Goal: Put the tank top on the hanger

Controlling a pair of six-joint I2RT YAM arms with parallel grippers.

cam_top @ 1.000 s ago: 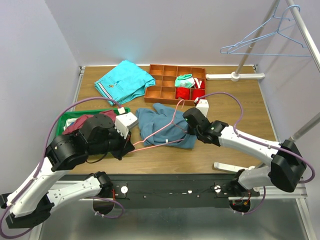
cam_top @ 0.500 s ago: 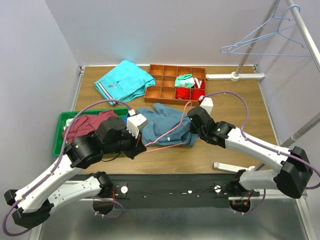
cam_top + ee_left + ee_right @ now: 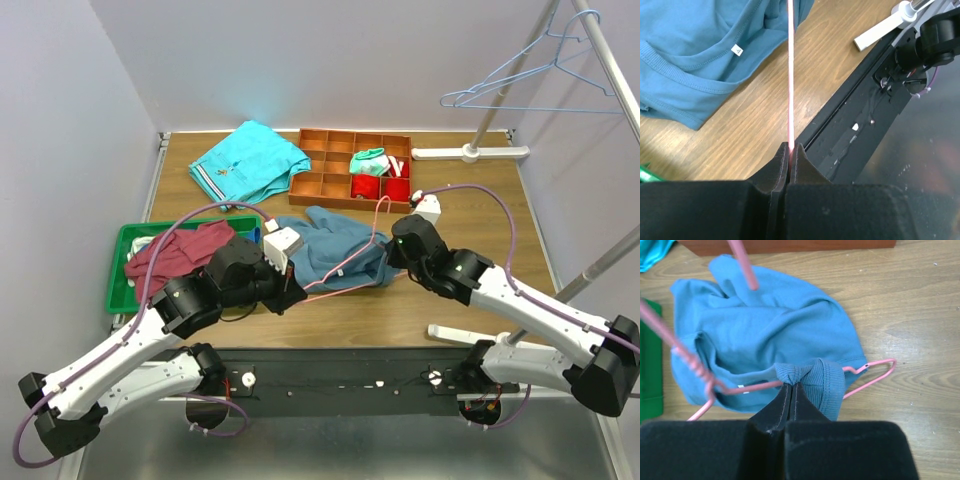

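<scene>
Arms (image 3: 520, 300) outstretched; left pincer (image 3: 791, 148) pinches hanger (image 3: 790, 75), right pincer (image 3: 791, 388) tank top (image 3: 782, 325).

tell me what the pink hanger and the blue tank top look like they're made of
The hanger: thin wire, likely metal under a smooth pink coating; its neck is twisted in the right wrist view. The tank top: soft matte knit, probably cotton jersey; it shows ribbed edging, stitched seams and loose folds.
</scene>
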